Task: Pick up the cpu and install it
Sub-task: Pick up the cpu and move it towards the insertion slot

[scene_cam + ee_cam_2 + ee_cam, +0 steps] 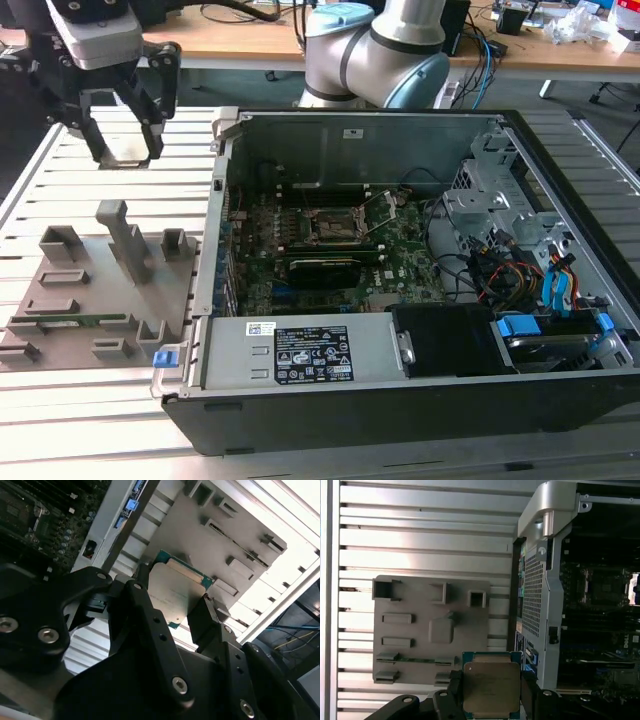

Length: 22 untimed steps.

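Observation:
The cpu (491, 687), a flat square chip with a silvery-beige metal top and a green rim, sits between my gripper's two black fingers in both wrist views. My gripper (491, 694) is shut on its two opposite edges. Seen in the second wrist view, the cpu (172, 592) hangs above the grey fixture plate (210, 545), clamped in the gripper (172, 599). In the exterior view the gripper (127, 152) hovers high at the far left, above the slatted table and behind the fixture plate (90, 290). The dark socket (335, 225) with its metal frame lies on the motherboard inside the case.
The open computer case (400, 380) takes up the exterior view's middle and right, its metal wall (540, 580) rising between the gripper and the socket (602, 585). Upright blocks (125, 235) stand on the fixture plate. Cables and drive bays (530, 270) crowd the case's right side.

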Motion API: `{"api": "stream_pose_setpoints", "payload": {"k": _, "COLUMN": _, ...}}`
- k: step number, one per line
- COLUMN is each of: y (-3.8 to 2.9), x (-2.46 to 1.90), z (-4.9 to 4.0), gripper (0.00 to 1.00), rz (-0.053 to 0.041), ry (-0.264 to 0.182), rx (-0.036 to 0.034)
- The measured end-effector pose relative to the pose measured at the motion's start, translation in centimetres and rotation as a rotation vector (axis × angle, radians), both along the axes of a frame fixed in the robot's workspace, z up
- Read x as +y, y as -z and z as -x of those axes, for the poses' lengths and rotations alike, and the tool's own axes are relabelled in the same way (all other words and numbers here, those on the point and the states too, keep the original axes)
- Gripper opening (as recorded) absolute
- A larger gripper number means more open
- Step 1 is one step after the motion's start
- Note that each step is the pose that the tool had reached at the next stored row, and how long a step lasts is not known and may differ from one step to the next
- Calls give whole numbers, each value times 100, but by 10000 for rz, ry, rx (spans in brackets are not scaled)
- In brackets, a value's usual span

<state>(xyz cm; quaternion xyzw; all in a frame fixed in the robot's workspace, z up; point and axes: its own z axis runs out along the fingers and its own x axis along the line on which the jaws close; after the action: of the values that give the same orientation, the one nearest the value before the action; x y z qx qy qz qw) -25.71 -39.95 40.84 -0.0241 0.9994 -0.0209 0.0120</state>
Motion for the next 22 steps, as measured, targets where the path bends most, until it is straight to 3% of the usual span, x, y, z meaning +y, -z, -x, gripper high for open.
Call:
{"api": "stream_pose_setpoints", "payload": {"k": 5, "y": 0, "x": 22, "z": -198, "gripper": 55, "rz": 47, "ry": 0, "rx": 0}}
{"api": "stream_pose_setpoints", "payload": {"k": 18, "y": 0, "x": 87, "z": -856, "gripper": 55, "rz": 248, "ry": 0, "rx": -1}}
{"api": "stream_pose_setpoints", "payload": {"k": 22, "y": 0, "x": 111, "z": -1068, "gripper": 55, "rz": 354, "ry": 0, "rx": 0}}
